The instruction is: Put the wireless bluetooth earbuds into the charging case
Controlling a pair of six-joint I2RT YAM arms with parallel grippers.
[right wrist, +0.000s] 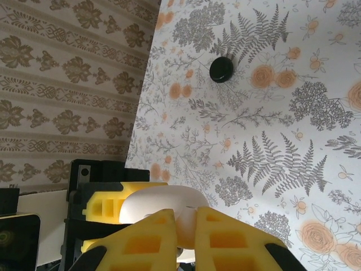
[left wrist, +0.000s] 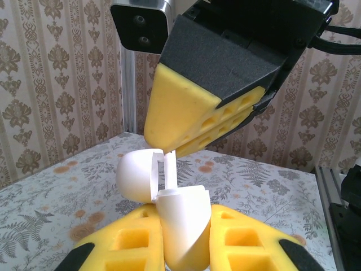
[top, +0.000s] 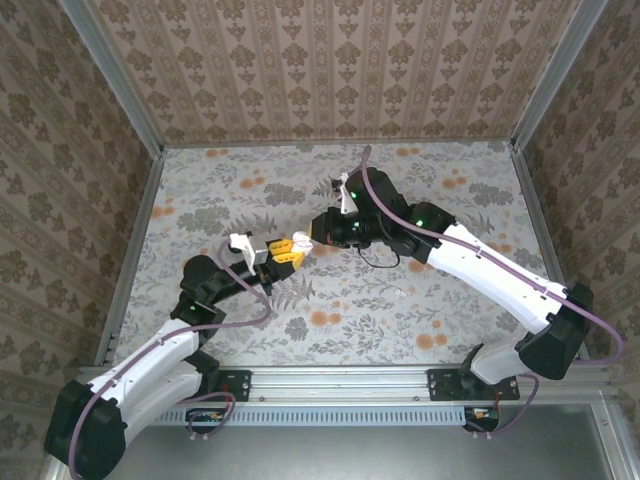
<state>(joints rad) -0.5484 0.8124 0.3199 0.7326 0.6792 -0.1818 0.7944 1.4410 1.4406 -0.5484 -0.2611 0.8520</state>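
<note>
Left gripper (left wrist: 186, 244) fingers clamped on the charging case (left wrist: 181, 217), lid open, held off the table (right wrist: 293, 141). Right gripper (left wrist: 168, 149) fingers pressed together at the case mouth, touching a thin white piece; grip unclear. Hold the case steady, push straight down. Round black disc (right wrist: 221, 69) lies on the table beyond.

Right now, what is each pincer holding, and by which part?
Left pincer clamps the charging case by its lower body. Right pincer pinches the top of a thin white stem at the case's mouth.
</note>
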